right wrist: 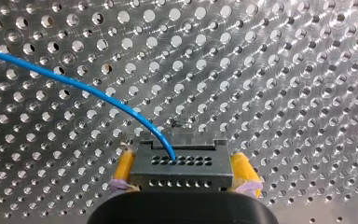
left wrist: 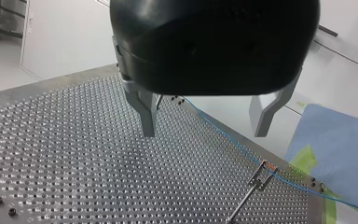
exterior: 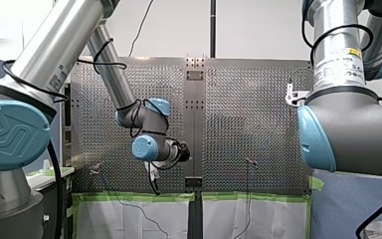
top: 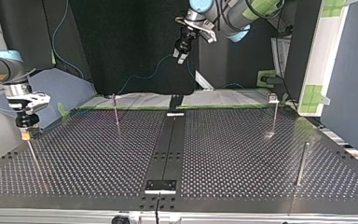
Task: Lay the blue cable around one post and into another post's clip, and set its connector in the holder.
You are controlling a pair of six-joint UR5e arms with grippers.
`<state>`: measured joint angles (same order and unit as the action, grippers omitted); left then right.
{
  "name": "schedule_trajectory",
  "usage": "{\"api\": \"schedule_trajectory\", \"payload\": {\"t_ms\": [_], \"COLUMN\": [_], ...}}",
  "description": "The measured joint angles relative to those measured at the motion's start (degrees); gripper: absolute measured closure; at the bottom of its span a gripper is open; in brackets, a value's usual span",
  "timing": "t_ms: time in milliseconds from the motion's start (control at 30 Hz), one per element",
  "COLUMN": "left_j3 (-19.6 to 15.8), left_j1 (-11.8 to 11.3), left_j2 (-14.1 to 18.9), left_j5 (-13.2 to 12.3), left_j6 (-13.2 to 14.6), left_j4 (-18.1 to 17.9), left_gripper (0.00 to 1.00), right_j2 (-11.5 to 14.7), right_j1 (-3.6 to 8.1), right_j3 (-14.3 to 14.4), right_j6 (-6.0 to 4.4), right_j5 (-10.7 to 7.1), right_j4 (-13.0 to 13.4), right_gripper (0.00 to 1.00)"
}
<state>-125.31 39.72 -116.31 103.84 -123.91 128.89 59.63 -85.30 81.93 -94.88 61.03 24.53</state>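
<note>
We are clamping the connector [right wrist: 181, 173] between our right gripper's [right wrist: 183, 162] yellow pads [right wrist: 123, 167], blue cable [right wrist: 98, 94] arcing ahead, our left gripper [left wrist: 205, 128] hanging spread.

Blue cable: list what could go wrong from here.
1. My right gripper holds the connector only by its sides; a tug from the blue cable could twist it.
2. In the left wrist view the cable crosses the clip post; whether it is seated is unclear, so it may slip out.
3. My left gripper is open and raised, guiding nothing.
</note>
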Motion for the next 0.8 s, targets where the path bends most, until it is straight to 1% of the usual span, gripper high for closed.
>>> {"api": "schedule_trajectory", "payload": {"t_ms": [200, 333, 433, 600, 700, 800], "left_j3": [0.1, 1.3, 2.6, 5.0, 6.6, 8.2], "left_j1": [0.3, 0.4, 1.0, 2.8, 4.4, 6.0], "left_j2": [-0.1, -1.4, -2.8, -5.2, -6.7, -8.4], "left_j5": [1.5, 1.7, 0.9, -1.3, -2.8, -3.7], "left_j6": [0.0, 0.0, -0.2, -2.0, -3.6, -5.2], "left_j4": [-1.2, -1.6, -1.9, -1.6, -0.5, 1.0], "left_gripper": [0.0, 0.0, 0.0, 0.0, 0.0, 0.0], "right_j2": [0.0, 0.0, 0.0, 0.0, 0.0, 0.0], "right_j1": [0.0, -0.01, -0.01, 0.01, 0.05, 0.09], "right_j3": [0.0, 0.0, 0.0, 0.0, 0.0, 0.0], "right_j6": [-0.05, -0.06, -0.06, -0.06, -0.06, -0.06], "right_j5": [0.2, 0.23, 0.29, 0.35, 0.52, 0.57], "right_j4": [0.0, 0.0, 0.0, 0.0, 0.0, -0.1], "right_gripper": [0.2, 0.2, 0.2, 0.2, 0.2, 0.2]}}
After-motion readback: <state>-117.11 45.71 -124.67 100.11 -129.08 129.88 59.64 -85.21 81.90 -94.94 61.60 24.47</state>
